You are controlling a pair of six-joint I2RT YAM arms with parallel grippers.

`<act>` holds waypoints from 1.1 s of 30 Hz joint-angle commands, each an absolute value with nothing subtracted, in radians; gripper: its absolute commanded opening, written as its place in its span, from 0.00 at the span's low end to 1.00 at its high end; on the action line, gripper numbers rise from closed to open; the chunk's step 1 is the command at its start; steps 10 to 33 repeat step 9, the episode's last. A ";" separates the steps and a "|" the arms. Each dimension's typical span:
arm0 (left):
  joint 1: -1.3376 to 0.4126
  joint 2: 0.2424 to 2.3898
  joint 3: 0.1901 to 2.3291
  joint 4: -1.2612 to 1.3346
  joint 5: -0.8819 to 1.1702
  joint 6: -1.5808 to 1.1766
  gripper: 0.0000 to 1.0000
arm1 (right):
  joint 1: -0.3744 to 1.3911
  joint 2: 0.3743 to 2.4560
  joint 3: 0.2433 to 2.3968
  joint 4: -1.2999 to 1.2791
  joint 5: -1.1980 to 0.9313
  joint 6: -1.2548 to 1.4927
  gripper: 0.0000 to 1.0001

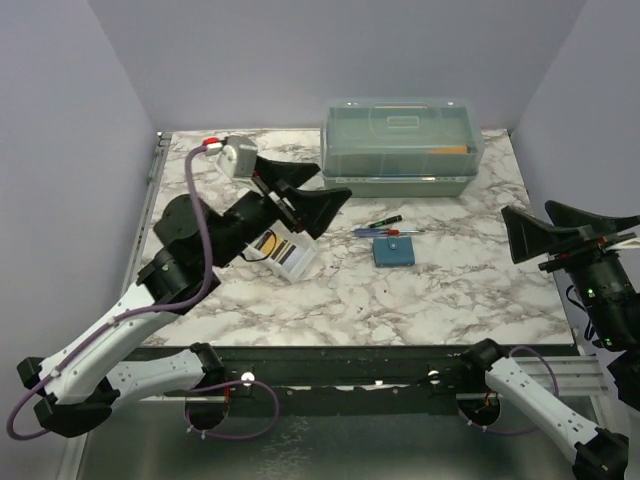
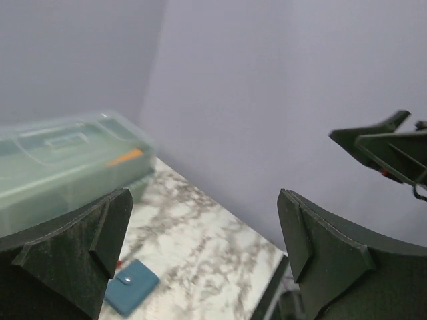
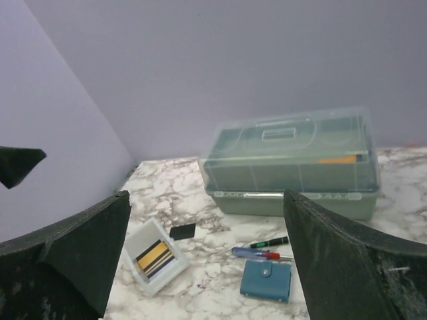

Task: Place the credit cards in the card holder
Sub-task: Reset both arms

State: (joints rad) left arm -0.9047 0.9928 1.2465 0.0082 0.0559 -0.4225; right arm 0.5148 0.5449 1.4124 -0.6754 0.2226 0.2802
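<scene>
Two empty claws, left gripper [image 2: 203, 200] and right gripper [image 3: 207, 197], stand spread. Whitish-yellow plastic credit cards [image 3: 153, 255] sit in a white plastic tray [image 3: 139, 239], nine o'clock of the closed teal fold-over card holder [image 3: 266, 280]. Loading not begun; I would open its flap next.

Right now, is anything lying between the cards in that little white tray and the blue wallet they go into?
Nothing visible. The credit cards sit in the white tray, and only bare tabletop separates it from the card holder. The pens lie behind the holder, off that path. The holder's flap looks closed.
</scene>
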 commanded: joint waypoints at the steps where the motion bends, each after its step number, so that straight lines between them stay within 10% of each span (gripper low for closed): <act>1: -0.902 0.894 1.223 -0.038 -0.179 -0.240 0.99 | 0.509 0.523 1.440 -0.625 0.273 0.194 0.99; 33: -0.903 0.788 1.175 -0.005 -0.265 -0.172 0.99 | 0.509 0.447 1.379 -0.592 0.270 0.189 1.00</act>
